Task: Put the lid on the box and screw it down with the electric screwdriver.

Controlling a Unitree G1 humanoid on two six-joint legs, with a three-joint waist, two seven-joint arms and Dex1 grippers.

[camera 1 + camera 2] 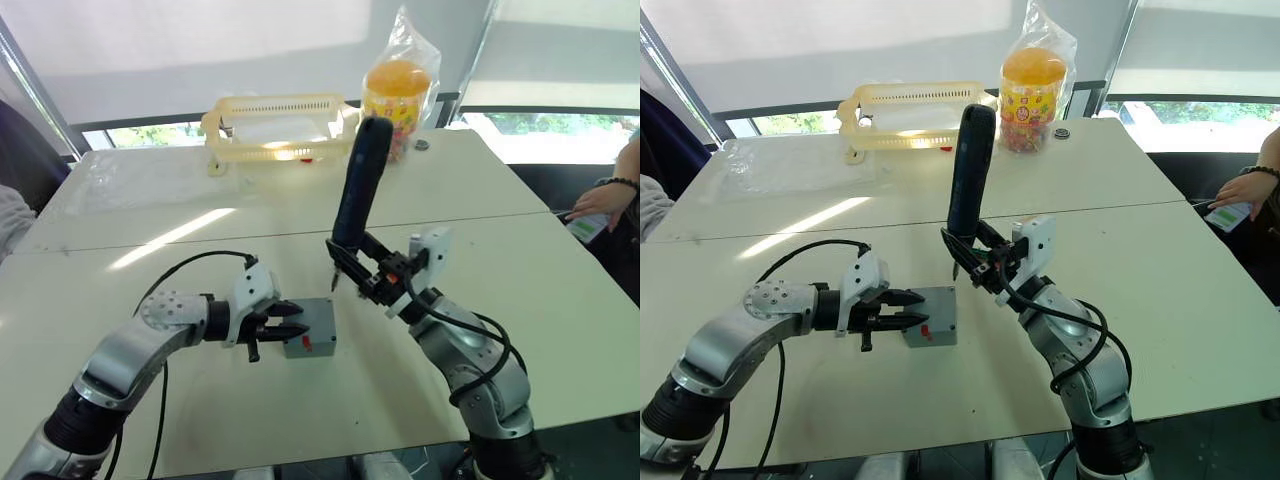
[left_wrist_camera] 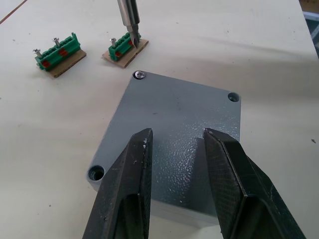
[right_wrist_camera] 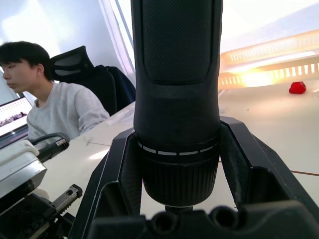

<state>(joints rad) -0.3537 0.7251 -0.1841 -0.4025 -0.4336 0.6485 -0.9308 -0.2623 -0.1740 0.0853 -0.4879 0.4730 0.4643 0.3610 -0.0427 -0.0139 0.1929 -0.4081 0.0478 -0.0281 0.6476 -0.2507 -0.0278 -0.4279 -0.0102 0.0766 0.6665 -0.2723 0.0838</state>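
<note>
Left wrist view is showing the lid (image 2: 179,129) lying flat on the box (image 1: 311,329), covering its top, with a screw (image 2: 141,74) sitting in one corner hole and the other visible corner holes standing empty; the box is resting on the white counter (image 1: 180,400) just in front of the robot, a small red mark showing on its near side; the left gripper (image 1: 296,320) is reaching over the box's left edge with its jaws apart, one black finger (image 2: 124,189) on each side above the lid's surface, and whether they are pressing on it I cannot tell; the electric screwdriver (image 1: 358,185) is standing nearly upright just beyond and to the right of the box, the right gripper (image 1: 352,262) having its jaws clamped around the tool's lower end; its thin metal bit is pointing down toward the screw in the box's far right corner; two small green blocks (image 2: 124,47) are sitting on cardboard pads just beyond the box, each carrying screws; farther back on the counter a pale yellow basket (image 1: 280,125) is sitting beside a bagged jar with an orange lid (image 1: 398,95); a person in a grey top (image 3: 60,107) is sitting beside the counter on the robot's left, and another person's hand (image 1: 600,200) is showing at the right edge.
</note>
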